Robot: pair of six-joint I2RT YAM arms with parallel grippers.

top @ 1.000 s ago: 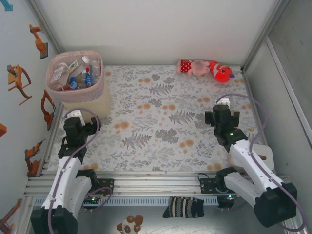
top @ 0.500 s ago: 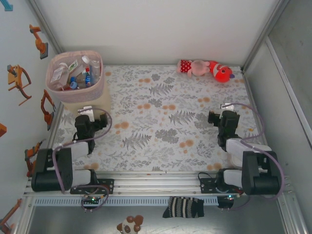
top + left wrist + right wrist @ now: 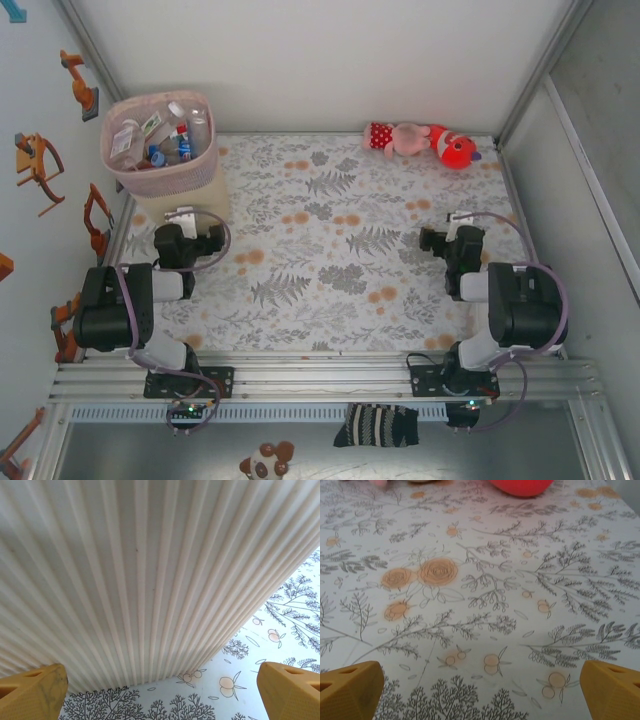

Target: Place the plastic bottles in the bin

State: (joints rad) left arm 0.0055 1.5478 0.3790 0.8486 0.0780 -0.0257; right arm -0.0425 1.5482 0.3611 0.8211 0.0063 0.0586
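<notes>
**Op:** Pink bin (image 3: 172, 183) holds every one of the plastic bottles (image 3: 160, 135) I can find. No loose ones on the floral cloth (image 3: 330, 260), so I judge the loading step done.

**Eng:** Claws?

**Op:** Left claw (image 3: 160, 697) has its jaws spread wide and empty. A ribbed pale box (image 3: 150, 580) is right ahead of it, and the bin seems to sit on top, ahead and above. Right claw (image 3: 480, 690) is also spread and empty, with a plush toy (image 3: 425, 140) well ahead.

**Eng:** Next?

**Op:** I'd scan for stragglers. If there are none, park both arms.
</notes>
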